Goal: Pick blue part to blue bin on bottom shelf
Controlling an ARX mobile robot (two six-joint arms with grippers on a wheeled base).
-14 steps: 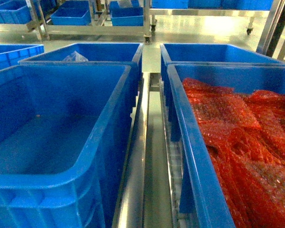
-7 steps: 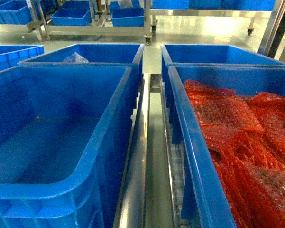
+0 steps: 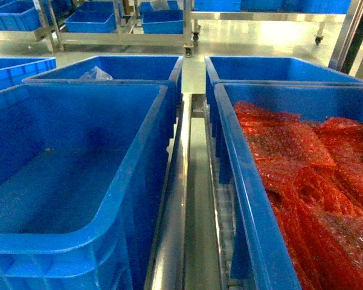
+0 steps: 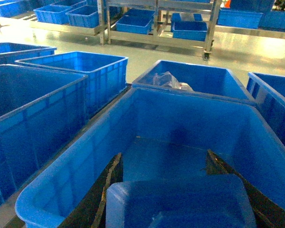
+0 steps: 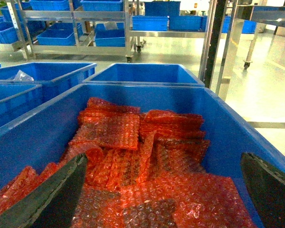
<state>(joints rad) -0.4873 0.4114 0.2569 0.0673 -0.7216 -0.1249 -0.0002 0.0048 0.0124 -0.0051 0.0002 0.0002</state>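
Head view: bare blue bin [image 3: 78, 163], crate [image 3: 229, 157] of red bubble-wrap packets [image 3: 308, 175].

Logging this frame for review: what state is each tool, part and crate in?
left tool: shut on the blue part
blue part: held, over the bin
right tool: open, empty
blue bin: empty
red-packet crate: holds bubble-wrap packets

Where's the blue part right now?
The blue part shows only in the left wrist view, bottom centre, between the left gripper's fingers, held above the near end of the blue bin. The head view does not show it.
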